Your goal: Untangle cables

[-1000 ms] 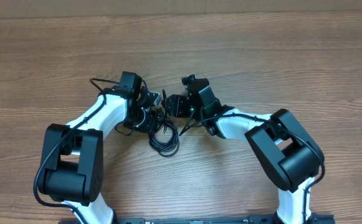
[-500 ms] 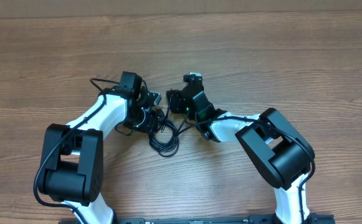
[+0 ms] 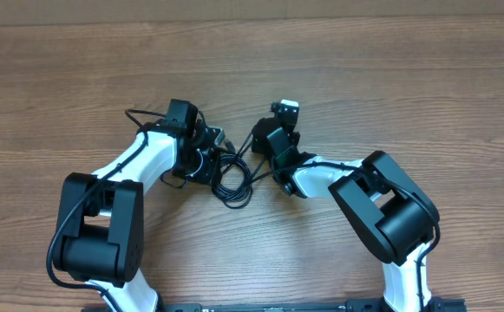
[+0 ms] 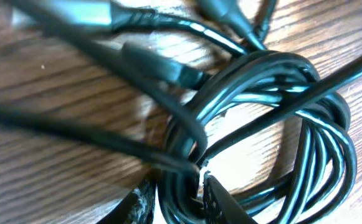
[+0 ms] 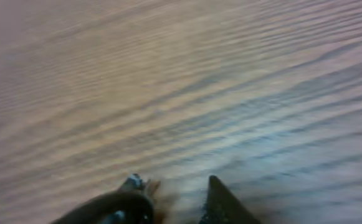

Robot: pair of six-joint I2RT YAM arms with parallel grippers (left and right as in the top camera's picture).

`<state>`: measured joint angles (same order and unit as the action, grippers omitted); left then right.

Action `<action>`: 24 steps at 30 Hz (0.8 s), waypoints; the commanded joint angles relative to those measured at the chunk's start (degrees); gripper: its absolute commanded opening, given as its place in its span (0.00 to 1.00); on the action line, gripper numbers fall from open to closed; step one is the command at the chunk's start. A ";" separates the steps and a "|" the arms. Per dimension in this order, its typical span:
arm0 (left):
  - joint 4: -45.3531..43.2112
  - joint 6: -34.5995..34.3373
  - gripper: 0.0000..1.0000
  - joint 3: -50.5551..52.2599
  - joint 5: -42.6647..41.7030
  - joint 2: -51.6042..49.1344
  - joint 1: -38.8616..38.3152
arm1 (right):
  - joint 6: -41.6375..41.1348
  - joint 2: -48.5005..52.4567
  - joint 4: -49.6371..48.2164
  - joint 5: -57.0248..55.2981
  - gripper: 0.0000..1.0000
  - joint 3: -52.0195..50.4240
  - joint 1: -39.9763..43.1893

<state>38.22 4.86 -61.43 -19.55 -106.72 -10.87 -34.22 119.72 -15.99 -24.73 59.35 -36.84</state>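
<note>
Overhead, cables [image 3: 232,178]: a small black tangle of loops lying on the desk [image 3: 364,78], between the two arms.
Left wrist, coil [image 4: 305,124]: several glossy strands wound into a ring, one strand crossing straight over it, and plug ends [image 4: 165,68] leading off at the top.
Handling: light, thin and limp. The smooth jacket would likely slide through a loose pinch. The loops will probably drag one another along rather than part cleanly, and a plug may catch in the ring.
Where to take hold: best judged to be a single strand just behind a plug, or the ring's edge to pin it down, not the whole bunch at once.
Left hand [image 4: 179,200]: part open around a bunch of ring strands at the near edge of the coil, a fingertip on either side of them.
Right hand [image 5: 174,193]: the view is blurred. The fingers are apart with only desk grain between them, so it looks empty, but a black cable shows at the lower left of its view.
</note>
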 commanded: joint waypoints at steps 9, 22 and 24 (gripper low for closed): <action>-0.50 -0.66 0.28 2.14 6.43 -1.95 0.37 | 4.79 -14.53 12.83 -4.44 0.28 0.61 0.24; -1.42 -1.07 0.29 2.49 6.49 -1.95 0.35 | 7.74 -15.54 16.70 -12.63 0.33 0.63 0.20; -1.42 -1.05 0.33 2.49 6.49 -1.95 0.35 | 7.74 -16.92 17.62 -12.66 0.35 0.63 0.13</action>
<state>37.41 4.40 -61.25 -19.55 -106.54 -10.90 -26.94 105.60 1.13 -35.16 59.35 -36.80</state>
